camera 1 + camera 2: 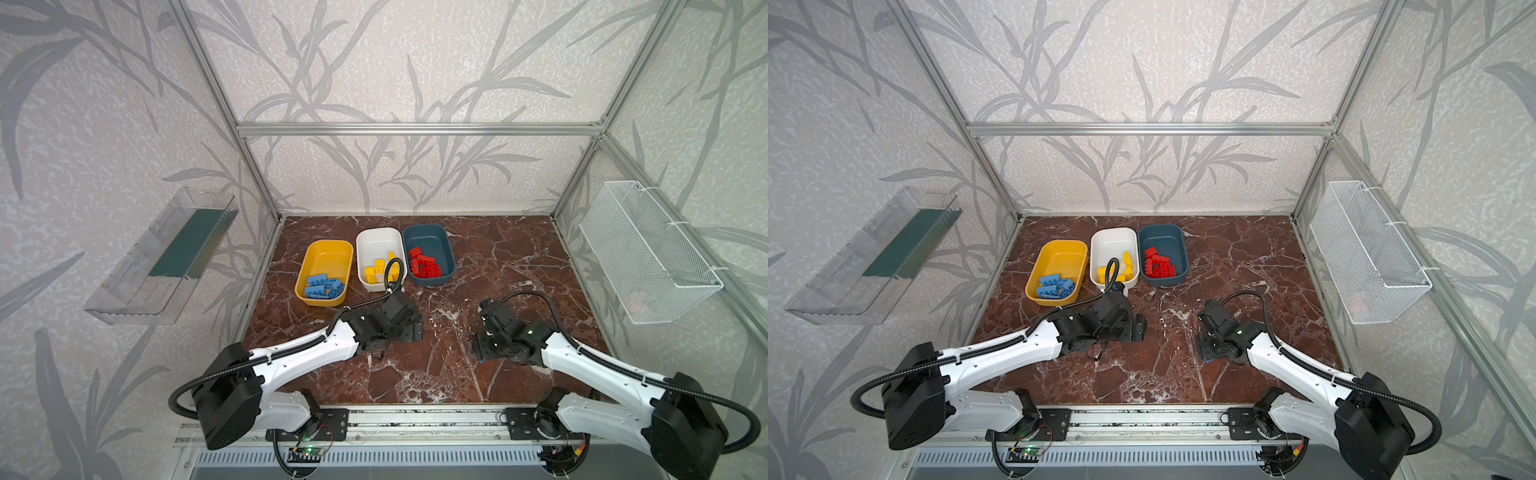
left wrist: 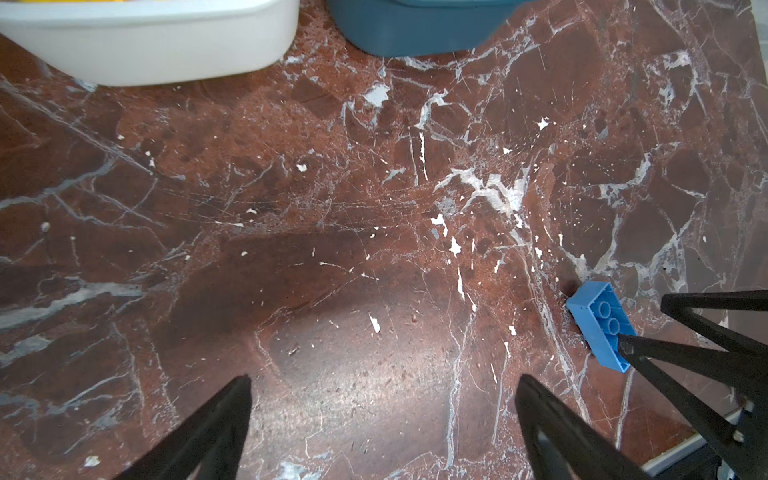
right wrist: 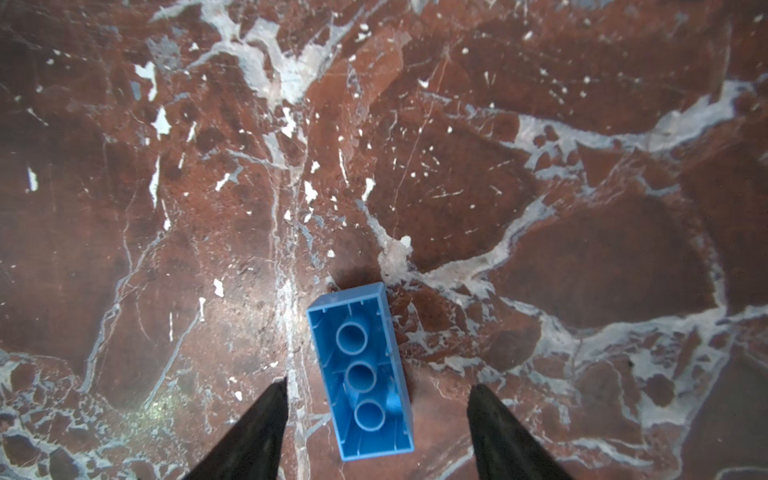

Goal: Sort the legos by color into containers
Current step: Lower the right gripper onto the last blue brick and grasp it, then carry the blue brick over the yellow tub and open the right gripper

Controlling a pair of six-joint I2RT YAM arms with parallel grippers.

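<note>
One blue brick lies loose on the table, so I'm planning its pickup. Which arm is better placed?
Right. The right gripper straddles the upside-down blue brick, jaws open either side. The left gripper hangs open over bare table, the brick off to its side.

Colours sorted on the marble table (image 1: 1225, 266)
Yellow tub (image 1: 1059, 246), ten o'clock, holds blue bricks (image 1: 1054, 286); white tub (image 1: 1113, 234), eleven, yellow bricks (image 1: 1128, 268); teal tub (image 1: 1163, 232), twelve, red bricks (image 1: 1158, 264).
</note>
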